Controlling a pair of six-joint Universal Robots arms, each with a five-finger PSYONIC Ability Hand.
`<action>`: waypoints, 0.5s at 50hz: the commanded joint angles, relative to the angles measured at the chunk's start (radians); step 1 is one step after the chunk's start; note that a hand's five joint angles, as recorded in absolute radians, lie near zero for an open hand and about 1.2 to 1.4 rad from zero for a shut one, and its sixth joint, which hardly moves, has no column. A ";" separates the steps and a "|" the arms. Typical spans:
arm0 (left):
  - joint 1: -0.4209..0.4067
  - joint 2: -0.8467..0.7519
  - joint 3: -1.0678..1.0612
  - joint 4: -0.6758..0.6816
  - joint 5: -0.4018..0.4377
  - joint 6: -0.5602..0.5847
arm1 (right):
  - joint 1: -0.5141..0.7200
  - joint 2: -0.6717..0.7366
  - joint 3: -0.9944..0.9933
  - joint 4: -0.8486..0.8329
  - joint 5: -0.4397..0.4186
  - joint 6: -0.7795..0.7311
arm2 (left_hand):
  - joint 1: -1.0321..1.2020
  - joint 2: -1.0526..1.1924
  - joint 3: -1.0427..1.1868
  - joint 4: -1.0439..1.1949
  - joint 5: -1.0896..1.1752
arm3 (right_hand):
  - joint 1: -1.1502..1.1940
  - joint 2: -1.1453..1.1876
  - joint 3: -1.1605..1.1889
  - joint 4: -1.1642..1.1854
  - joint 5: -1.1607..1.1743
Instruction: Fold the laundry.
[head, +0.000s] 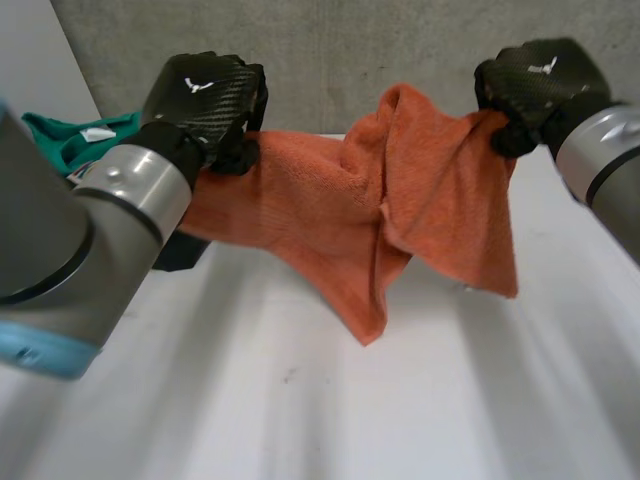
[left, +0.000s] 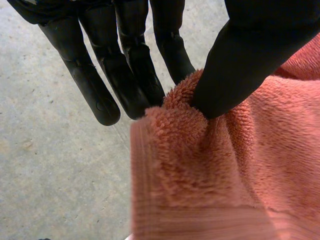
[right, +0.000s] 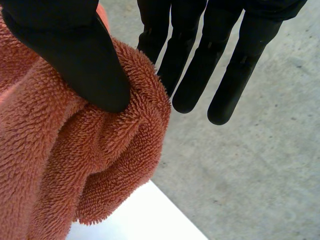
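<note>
1. From the head view, the left hand (head: 205, 105) and the right hand (head: 540, 85) are holding an orange towel (head: 330, 210) up between them, above the white table (head: 300, 400), in front of a grey concrete wall (head: 350, 50).
2. That same view is showing a green garment (head: 65, 140) lying at the table's far left, behind the left arm.
3. The left wrist view is giving the detail of the grip. The thumb (left: 240, 65) is pressing a top corner of the towel against nearly straight fingers (left: 130, 70), so this hand is pinching the cloth. A flat woven hem (left: 200, 220) is running along the towel's edge close to that corner.
4. The right wrist view is showing the right thumb (right: 75, 55) digging into a bunched roll of terry and clamping it against the fingers (right: 235, 75). A corner of the table (right: 145, 220) is showing below, with the grey wall (right: 250, 165) beyond.
5. The towel is looking thick and looped. It is sagging in the middle with a deep vertical fold, and its right part is overlapping the left.
6. One lower corner is hanging down to a point near the table, and I cannot tell whether it is touching.
</note>
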 joint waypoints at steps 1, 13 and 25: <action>0.000 0.067 -0.133 0.000 0.005 0.003 | -0.038 0.049 -0.090 0.082 -0.014 -0.042 | 0.236 0.203 0.207 0.199 0.261 | 0.306 0.230 0.208 0.199 0.270; 0.007 -0.185 -0.097 0.038 0.003 0.002 | -0.026 0.363 -0.116 -0.135 -0.012 -0.048 | 0.236 0.203 0.207 0.199 0.261 | 0.306 0.230 0.208 0.199 0.270; 0.020 -0.217 0.041 0.036 -0.003 0.003 | -0.012 0.276 -0.081 -0.151 0.017 -0.064 | 0.236 0.203 0.207 0.199 0.261 | -0.916 -0.992 -1.014 -1.022 -0.952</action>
